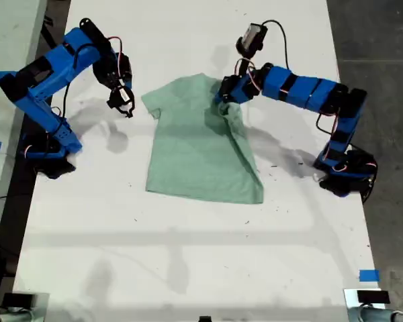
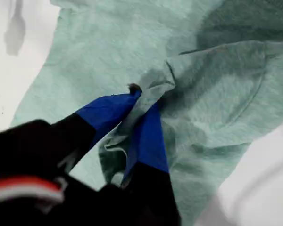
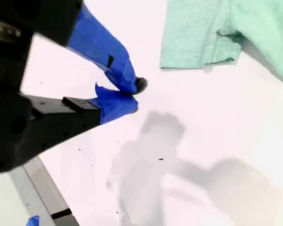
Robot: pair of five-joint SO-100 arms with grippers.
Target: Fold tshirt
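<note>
The pale mint-green tshirt (image 1: 198,151) lies on the white table (image 1: 188,255), mostly flat. Its side toward the exterior view's right is folded inward over the body. My first gripper (image 1: 223,94) reaches in from the exterior view's right and is shut on a bunched pinch of the shirt's cloth near the shoulder. The first wrist view shows the blue fingers (image 2: 146,136) clamped on a crumpled ridge of tshirt (image 2: 108,52). My second gripper (image 1: 124,104) hangs shut and holds nothing, just off the sleeve at the exterior view's left. In the second wrist view this gripper (image 3: 133,94) hovers over bare table beside the sleeve (image 3: 203,33).
Both arm bases stand on the table, one at the exterior view's left (image 1: 47,151) and one at its right (image 1: 346,174). A blue tape mark (image 1: 368,275) sits near the front right edge. Dark floor (image 1: 383,40) lies beyond the right edge.
</note>
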